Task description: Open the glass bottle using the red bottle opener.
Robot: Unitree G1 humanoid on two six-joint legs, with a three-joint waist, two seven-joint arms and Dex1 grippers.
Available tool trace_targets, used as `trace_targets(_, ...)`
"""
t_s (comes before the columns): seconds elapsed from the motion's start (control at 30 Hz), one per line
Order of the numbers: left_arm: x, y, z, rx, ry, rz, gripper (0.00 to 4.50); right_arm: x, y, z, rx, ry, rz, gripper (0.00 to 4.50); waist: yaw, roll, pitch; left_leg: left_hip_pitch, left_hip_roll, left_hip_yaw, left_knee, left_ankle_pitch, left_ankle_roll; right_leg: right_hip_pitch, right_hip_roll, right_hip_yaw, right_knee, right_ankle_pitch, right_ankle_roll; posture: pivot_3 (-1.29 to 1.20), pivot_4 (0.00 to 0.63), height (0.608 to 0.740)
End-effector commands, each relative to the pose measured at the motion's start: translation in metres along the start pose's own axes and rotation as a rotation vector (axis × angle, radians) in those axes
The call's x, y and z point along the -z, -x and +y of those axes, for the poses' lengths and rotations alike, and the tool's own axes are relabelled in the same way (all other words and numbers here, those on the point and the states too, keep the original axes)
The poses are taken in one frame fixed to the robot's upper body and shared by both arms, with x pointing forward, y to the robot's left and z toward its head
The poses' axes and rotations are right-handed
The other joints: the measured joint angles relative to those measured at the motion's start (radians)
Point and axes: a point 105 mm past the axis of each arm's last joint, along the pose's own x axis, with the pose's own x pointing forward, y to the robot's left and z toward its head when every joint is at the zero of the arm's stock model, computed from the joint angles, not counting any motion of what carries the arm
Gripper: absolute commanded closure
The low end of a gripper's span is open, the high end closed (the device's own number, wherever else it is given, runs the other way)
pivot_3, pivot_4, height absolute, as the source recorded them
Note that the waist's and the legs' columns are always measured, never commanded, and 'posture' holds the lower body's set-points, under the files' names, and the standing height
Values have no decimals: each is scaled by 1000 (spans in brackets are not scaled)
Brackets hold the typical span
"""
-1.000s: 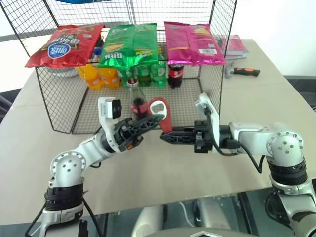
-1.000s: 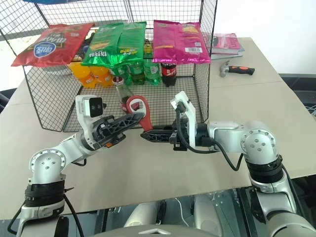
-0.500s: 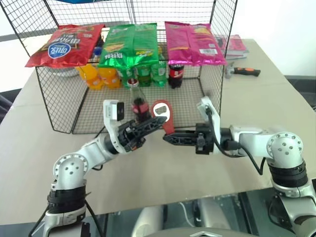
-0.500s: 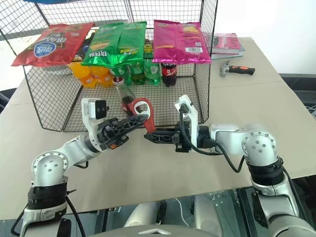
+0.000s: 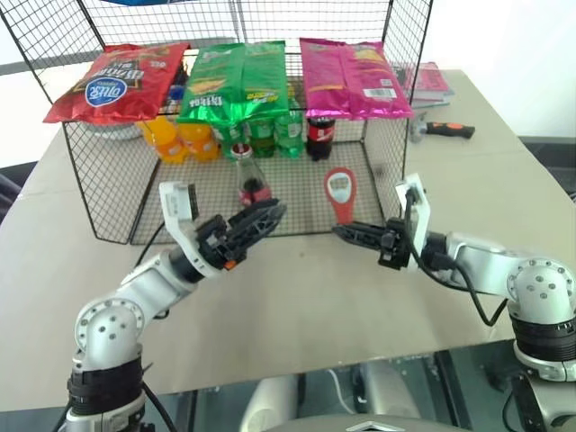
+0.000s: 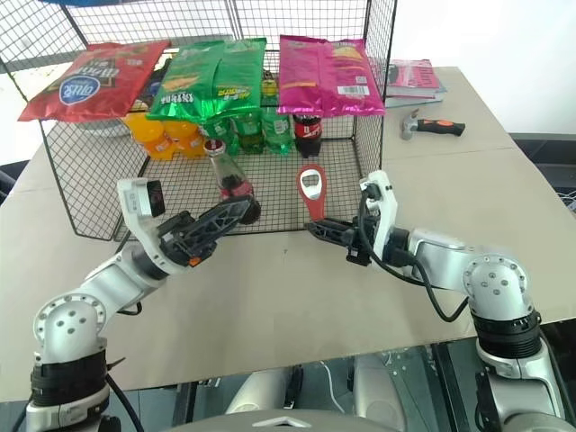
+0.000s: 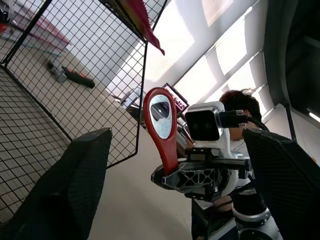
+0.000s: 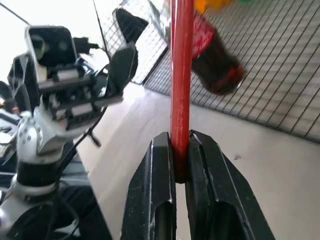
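The right gripper (image 5: 346,232) is clamped on the narrow handle of the red bottle opener (image 5: 340,193), holding it upright with the rounded head on top, just in front of the wire rack (image 5: 99,193); the left gripper (image 5: 265,216) is spread wide, its fingers close to the glass bottle (image 5: 249,183) but gripping nothing; the bottle stands tilted at the rack's front edge; a hammer (image 5: 438,130) lies well apart on the table (image 5: 297,306).
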Motion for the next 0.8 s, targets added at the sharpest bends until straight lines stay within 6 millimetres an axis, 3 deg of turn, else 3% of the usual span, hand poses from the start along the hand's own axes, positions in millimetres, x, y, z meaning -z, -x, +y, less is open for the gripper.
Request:
trace_targets(0.03,8,5,-1,-93,-280,80,112,-30,5,-9,134,231,-167,4500,0,0,0,0,0,0,0,0,0,0,0,0,0,0,0,0,150,740)
trace_targets(0.17,-2,12,15,-273,-672,-2,112,-49,4,-16,253,475,-266,4500,8,1,0,1,0,4,-1,1,-3,0,1,3,-1,-1,-1,0,150,740)
trace_targets(0.27,-11,16,24,-395,-854,-80,112,-52,2,-18,318,667,-291,4500,14,1,0,1,0,6,-1,2,-3,0,0,5,-1,-2,-3,0,150,740)
trace_targets(0.4,-15,17,37,-492,-921,-139,112,-41,-2,-18,342,816,-289,4500,22,1,0,1,1,5,-1,2,-3,0,0,5,-2,0,0,0,150,740)
trace_targets(0.53,-32,20,58,-607,-962,-199,112,-32,-6,-13,329,827,-306,4500,27,0,0,1,1,4,-1,2,-3,0,1,3,-2,0,0,0,150,740)
trace_targets(0.8,-33,-8,81,-554,-919,-205,112,-34,-12,-6,309,829,-339,4500,25,0,0,1,0,3,0,2,-3,0,1,2,-1,0,1,0,150,740)
